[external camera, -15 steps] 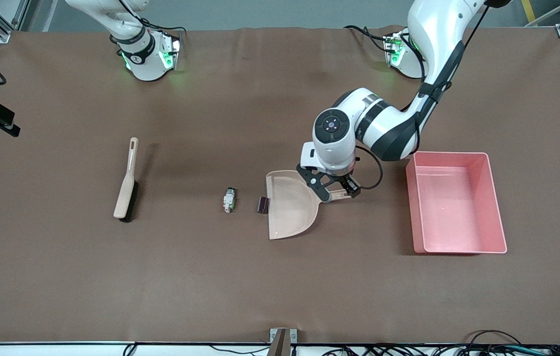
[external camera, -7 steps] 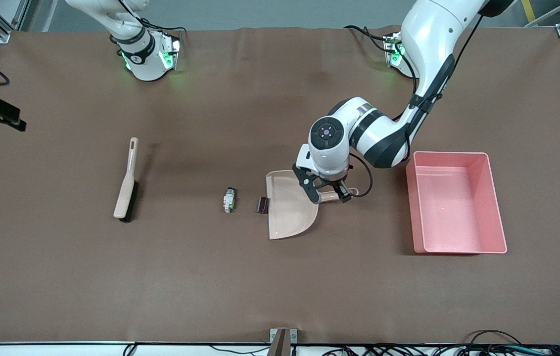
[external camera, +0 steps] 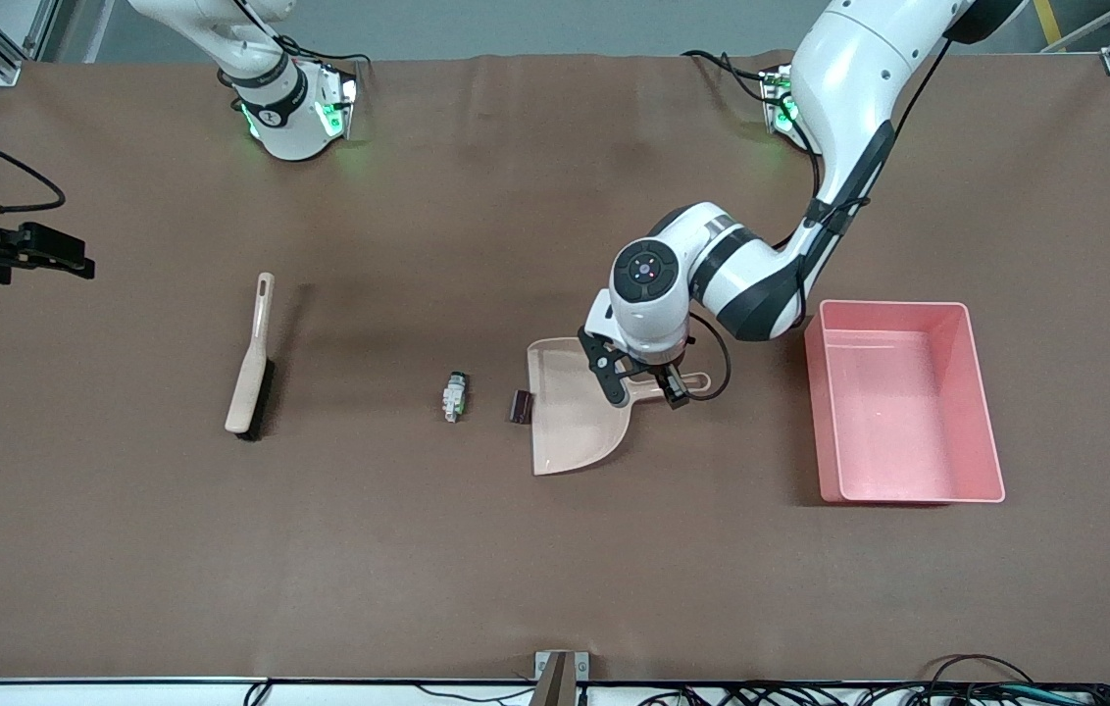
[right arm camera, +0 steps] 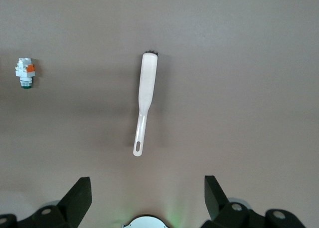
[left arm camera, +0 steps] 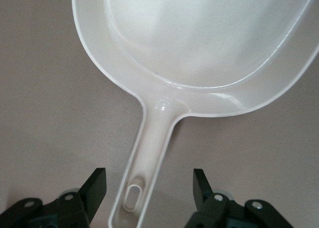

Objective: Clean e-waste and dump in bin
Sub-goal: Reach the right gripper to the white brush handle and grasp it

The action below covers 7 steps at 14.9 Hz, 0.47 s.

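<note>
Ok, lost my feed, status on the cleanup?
Left hand open, astride the dustpan handle. Right hand open, above the brush. Both e-waste bits on the table; bin holds nothing. Nothing blocking.

A beige dustpan (external camera: 575, 407) and a brush (external camera: 251, 363) lie well apart on the table (external camera: 477, 549).

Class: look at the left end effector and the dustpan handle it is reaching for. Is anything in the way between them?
Nothing visible. The left end effector hangs open over the dustpan, its fingers either side of the handle, with only bare table between.
</note>
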Motion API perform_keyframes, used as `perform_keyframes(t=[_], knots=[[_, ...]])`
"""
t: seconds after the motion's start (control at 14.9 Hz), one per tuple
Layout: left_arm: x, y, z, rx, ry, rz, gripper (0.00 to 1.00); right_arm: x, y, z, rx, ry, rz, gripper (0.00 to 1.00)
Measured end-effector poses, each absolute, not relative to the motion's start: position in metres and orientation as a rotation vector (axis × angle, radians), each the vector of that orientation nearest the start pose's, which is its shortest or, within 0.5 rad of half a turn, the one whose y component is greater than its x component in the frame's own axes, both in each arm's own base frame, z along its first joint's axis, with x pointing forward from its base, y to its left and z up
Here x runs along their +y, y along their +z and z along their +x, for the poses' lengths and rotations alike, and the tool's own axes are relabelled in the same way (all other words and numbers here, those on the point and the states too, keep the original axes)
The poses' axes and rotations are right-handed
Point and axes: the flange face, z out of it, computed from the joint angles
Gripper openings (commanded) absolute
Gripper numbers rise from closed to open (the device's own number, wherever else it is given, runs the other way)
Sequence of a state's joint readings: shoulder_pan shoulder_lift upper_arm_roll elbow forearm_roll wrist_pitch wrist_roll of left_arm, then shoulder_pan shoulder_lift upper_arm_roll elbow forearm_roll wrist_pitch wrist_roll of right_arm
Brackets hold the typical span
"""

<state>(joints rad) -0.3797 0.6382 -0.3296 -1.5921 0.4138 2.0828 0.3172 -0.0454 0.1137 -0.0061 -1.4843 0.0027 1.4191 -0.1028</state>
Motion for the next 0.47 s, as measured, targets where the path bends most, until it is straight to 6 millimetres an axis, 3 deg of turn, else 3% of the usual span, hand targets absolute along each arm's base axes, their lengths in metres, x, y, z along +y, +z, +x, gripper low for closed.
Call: perform_keyframes(t=[0.13,0.47], knots=[[-0.410,0.262,0.551,1.687,0.107,-2.445,0.76,-0.029,0.567,0.577,-0.075,0.292,-3.096,1.00],[-0.422,0.253,0.546,1.717,0.110,-2.425,0.69,-0.032,0.474,0.576,-0.032,0.339,-3.041,1.00]])
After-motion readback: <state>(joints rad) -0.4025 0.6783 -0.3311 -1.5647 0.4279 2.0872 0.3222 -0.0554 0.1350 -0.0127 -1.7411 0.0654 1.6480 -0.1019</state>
